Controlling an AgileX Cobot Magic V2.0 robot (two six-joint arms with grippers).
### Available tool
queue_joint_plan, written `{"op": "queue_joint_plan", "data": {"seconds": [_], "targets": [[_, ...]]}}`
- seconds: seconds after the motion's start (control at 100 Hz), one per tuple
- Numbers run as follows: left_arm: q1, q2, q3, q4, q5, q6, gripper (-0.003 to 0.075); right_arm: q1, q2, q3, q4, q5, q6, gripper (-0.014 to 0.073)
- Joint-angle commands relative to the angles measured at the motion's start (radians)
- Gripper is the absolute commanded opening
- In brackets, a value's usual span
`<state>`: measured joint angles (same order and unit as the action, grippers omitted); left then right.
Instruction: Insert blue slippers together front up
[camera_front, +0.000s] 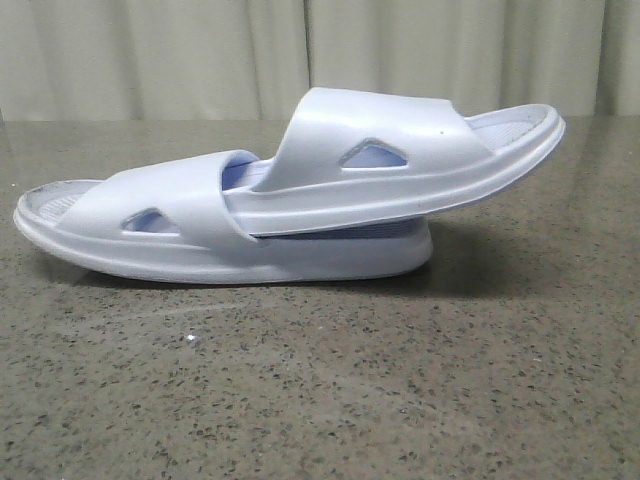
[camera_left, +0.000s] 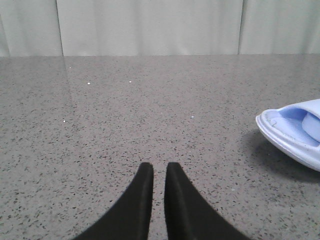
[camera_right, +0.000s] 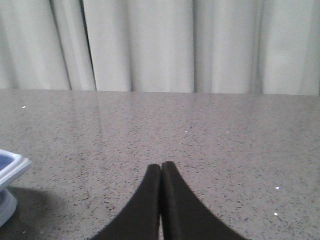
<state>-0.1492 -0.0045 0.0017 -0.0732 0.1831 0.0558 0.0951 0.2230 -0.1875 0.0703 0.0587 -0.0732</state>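
Observation:
The two pale blue slippers lie in the middle of the front view. The lower slipper (camera_front: 170, 215) rests flat on the table. The upper slipper (camera_front: 400, 150) is pushed in under the lower one's strap and rises to the right. No gripper shows in the front view. In the left wrist view my left gripper (camera_left: 159, 165) is empty, its jaws a thin gap apart, with a slipper end (camera_left: 295, 130) off to one side. In the right wrist view my right gripper (camera_right: 161, 164) is shut and empty, with a slipper edge (camera_right: 10, 167) at the frame's border.
The slippers sit on a speckled grey stone table (camera_front: 320, 400). A pale curtain (camera_front: 300, 50) hangs behind the table's far edge. Both grippers hover low over bare tabletop, apart from the slippers.

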Motion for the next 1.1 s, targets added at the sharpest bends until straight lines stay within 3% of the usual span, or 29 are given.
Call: {"op": "queue_joint_plan", "data": {"seconds": [0.0, 0.26, 0.62, 1.09], "targets": [[-0.007, -0.029, 0.009, -0.009, -0.085, -0.009, 0.0016, -0.041, -0.058, 0.01, -0.032, -0.083, 0.033, -0.0107], [-0.007, -0.029, 0.009, -0.009, -0.085, -0.009, 0.0016, -0.089, -0.255, 0.114, -0.058, -0.075, 0.101, -0.0107], [-0.007, -0.029, 0.009, -0.009, -0.085, -0.009, 0.0016, -0.089, -0.253, 0.218, -0.079, -0.103, 0.112, -0.0107], [-0.007, -0.029, 0.009, -0.009, -0.085, -0.009, 0.0016, -0.089, -0.253, 0.218, -0.079, -0.075, 0.114, -0.0107]]}}
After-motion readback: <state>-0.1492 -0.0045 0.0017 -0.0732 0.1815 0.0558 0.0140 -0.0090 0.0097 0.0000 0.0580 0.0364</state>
